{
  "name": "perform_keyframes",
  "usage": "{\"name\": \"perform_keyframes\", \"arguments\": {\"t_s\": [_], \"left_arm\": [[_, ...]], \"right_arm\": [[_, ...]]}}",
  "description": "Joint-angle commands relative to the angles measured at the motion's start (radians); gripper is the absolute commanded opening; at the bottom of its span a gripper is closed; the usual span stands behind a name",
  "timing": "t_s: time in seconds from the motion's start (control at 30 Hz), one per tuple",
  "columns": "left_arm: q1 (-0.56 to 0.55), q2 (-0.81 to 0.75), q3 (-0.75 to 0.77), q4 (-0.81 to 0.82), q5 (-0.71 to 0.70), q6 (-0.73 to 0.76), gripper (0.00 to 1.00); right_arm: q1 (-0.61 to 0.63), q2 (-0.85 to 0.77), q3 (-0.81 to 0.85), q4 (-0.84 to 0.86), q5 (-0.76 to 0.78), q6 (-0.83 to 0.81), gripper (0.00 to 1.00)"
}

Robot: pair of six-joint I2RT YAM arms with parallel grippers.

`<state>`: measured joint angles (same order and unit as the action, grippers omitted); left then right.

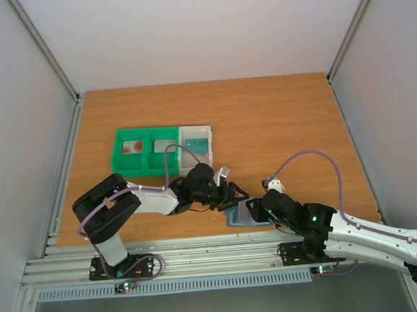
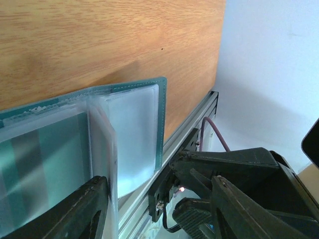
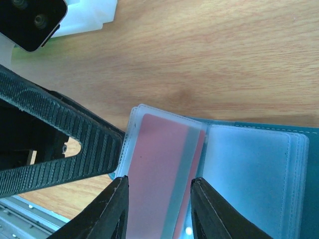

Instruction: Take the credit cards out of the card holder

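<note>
The card holder (image 1: 240, 216) lies open at the table's front edge, between both grippers. In the left wrist view its teal cover and clear sleeves (image 2: 129, 134) fan open. My left gripper (image 2: 159, 183) is open, and its left finger (image 2: 75, 211) touches a raised sleeve page. In the right wrist view a pink-red credit card (image 3: 159, 169) sits inside a clear sleeve. My right gripper (image 3: 158, 191) is open, its fingers apart on either side of that sleeve. The left gripper (image 1: 232, 195) and right gripper (image 1: 258, 208) nearly meet over the holder.
A green tray (image 1: 118, 159) behind the left arm holds a pale card with a red mark (image 1: 130, 148) and another pale card (image 1: 163, 144). The white tray (image 1: 208, 133) beside it holds a teal card (image 1: 199, 147). The metal rail (image 1: 201, 247) runs just in front of the holder.
</note>
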<state>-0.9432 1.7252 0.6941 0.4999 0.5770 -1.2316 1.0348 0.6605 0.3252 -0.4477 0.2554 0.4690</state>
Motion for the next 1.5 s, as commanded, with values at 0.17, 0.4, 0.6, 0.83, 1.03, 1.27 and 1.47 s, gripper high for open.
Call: {"name": "perform_keyframes", "arguments": {"t_s": [0.17, 0.4, 0.6, 0.83, 1.03, 1.27, 1.47], "left_arm": [[-0.011, 0.029, 0.033, 0.071, -0.004, -0.008, 0.42], [-0.012, 0.049, 0.029, 0.093, -0.011, -0.017, 0.23], [-0.012, 0.061, 0.030, 0.097, -0.012, -0.022, 0.08], [-0.014, 0.071, 0.031, 0.097, -0.012, -0.020, 0.00], [-0.013, 0.076, 0.034, 0.097, -0.008, -0.017, 0.01], [-0.013, 0.073, 0.038, 0.083, -0.005, -0.008, 0.00], [-0.013, 0.065, 0.042, 0.061, -0.009, 0.001, 0.01]], "right_arm": [[-0.004, 0.015, 0.016, 0.010, -0.053, 0.027, 0.37], [-0.004, 0.023, 0.004, 0.017, -0.056, 0.035, 0.37], [-0.004, 0.013, 0.000, 0.014, -0.058, 0.040, 0.36], [-0.003, 0.012, 0.000, -0.004, -0.046, 0.049, 0.34], [-0.004, 0.032, 0.005, -0.014, -0.044, 0.054, 0.33], [-0.004, 0.043, 0.009, -0.009, -0.062, 0.052, 0.33], [-0.004, 0.032, 0.024, -0.023, -0.074, 0.046, 0.35]]}}
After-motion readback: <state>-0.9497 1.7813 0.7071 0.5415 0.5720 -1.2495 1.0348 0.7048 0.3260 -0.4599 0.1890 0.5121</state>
